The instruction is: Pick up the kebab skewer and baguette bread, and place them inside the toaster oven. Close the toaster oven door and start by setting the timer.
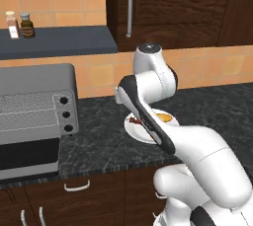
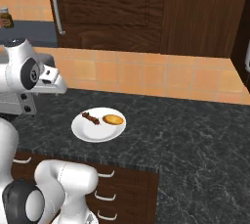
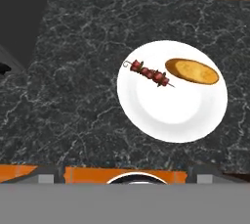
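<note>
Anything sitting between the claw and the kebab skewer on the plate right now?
Nothing visible does. The kebab skewer lies uncovered on the white plate, beside but apart from the baguette bread; the hand view looks straight down on it over bare counter.

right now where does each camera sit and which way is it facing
Left base view: behind the arm's left, looking forward and down at the toaster oven; white arm crosses the plate.
Right base view: behind its right, facing the plate; arm at left.
Hand view: looks down on kebab skewer and baguette bread.
All share the plate.
</note>
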### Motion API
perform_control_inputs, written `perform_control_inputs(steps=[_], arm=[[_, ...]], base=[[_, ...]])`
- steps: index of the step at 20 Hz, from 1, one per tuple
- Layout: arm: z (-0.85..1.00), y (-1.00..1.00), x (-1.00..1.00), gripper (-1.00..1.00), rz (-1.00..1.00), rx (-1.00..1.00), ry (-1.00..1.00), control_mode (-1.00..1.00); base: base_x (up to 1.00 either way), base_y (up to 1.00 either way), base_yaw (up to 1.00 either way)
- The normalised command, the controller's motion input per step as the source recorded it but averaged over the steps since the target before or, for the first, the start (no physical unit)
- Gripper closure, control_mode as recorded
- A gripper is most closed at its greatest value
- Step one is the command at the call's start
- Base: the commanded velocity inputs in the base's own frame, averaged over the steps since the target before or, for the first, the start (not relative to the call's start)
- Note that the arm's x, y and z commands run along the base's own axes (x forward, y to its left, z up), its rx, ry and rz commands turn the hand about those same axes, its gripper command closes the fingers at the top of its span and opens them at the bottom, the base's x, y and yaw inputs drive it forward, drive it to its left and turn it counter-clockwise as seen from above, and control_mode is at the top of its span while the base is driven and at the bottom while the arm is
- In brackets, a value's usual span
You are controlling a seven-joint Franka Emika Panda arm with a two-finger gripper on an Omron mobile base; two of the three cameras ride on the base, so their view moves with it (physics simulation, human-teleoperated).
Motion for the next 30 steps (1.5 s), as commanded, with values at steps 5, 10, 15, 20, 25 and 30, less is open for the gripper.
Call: perform_control_inputs(steps=[5,10,15,20,25,30], arm=[[-0.05,1.0,0.01,-1.0,-0.01,-0.01,-0.17,-1.0],[0.0,1.0,0.0,-1.0,-0.02,0.0,-0.26,-1.0],[0.0,0.94,0.0,-1.0,0.0,0.0,-0.46,-1.0],[-0.06,0.63,-0.24,-1.0,0.0,0.01,-0.29,-1.0],[0.0,0.82,-0.08,-1.0,0.04,0.04,-0.05,-1.0],[0.0,0.91,0.0,-1.0,0.02,0.06,0.0,-1.0]], base=[[0.0,0.0,0.0],[0.0,0.0,0.0],[0.0,0.0,0.0],[0.0,0.0,0.0],[0.0,0.0,0.0],[0.0,0.0,0.0]])
